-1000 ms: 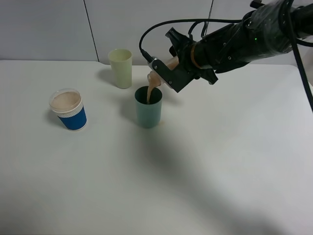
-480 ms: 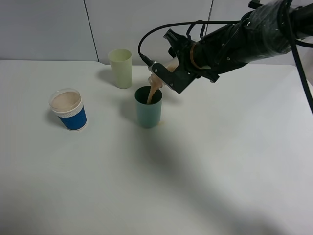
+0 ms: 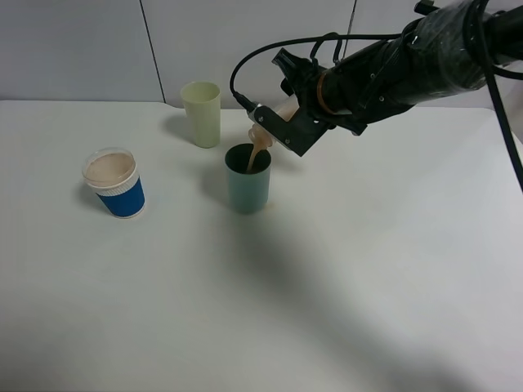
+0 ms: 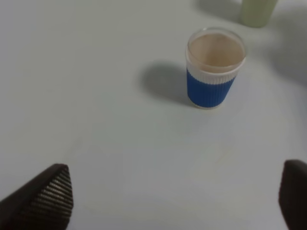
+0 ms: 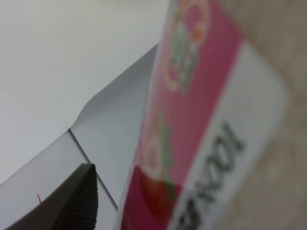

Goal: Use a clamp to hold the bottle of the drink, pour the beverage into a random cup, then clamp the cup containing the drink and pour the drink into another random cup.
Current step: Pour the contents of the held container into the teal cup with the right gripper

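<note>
Upper centre of the frame, the right gripper [image 3: 303, 98] pinches the tilted bottle [image 3: 260, 132], beverage [image 3: 252, 155] streaming into the teal-green tumbler [image 3: 248, 189] just below; the left gripper [image 4: 172, 196] stands spread

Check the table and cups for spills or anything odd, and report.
A small spill seems to show. The beverage streams from the tilted bottle into the teal-green cup, and the table has a small tan spot just right of the cup's base. One oddity: the blue cup, standing apart, already seems full of a similar pale tan liquid, or wears a lid of that colour.
</note>
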Tool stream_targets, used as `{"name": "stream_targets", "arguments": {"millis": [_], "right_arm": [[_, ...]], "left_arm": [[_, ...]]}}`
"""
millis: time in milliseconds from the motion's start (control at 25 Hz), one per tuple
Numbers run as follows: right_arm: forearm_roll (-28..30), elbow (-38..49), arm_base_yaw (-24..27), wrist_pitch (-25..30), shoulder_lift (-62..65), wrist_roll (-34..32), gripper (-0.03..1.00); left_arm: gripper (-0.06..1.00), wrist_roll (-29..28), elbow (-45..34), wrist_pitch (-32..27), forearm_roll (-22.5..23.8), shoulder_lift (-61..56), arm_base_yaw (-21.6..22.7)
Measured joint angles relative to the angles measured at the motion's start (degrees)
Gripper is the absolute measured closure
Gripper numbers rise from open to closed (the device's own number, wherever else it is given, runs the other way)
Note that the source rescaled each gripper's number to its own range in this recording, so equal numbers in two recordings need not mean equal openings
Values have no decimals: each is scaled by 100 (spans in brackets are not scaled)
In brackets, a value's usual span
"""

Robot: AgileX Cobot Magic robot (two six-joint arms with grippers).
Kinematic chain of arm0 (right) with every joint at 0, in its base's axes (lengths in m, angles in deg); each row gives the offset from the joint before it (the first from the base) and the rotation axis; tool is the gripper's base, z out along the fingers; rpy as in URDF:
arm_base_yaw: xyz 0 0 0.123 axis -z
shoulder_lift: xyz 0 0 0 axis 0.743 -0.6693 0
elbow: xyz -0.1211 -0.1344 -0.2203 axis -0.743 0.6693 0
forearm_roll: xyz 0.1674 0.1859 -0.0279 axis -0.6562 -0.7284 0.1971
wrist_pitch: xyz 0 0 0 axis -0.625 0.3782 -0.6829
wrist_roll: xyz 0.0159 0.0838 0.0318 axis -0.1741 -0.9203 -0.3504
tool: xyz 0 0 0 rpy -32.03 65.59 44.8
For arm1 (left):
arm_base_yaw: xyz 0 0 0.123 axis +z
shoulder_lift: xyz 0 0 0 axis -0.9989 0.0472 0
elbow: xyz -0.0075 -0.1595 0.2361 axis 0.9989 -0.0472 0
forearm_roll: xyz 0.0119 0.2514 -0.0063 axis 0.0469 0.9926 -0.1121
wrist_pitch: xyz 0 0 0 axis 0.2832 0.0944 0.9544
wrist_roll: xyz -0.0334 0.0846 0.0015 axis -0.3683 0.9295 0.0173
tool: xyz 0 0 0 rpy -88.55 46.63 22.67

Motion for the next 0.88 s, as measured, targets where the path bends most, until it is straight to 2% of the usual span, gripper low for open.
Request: {"name": "stream_targets", "arguments": {"millis": [880], "right_arm": [[75,0,-94,142,0,20,95]], "left_arm": [[37,0,0,0,0,0,0]]}}
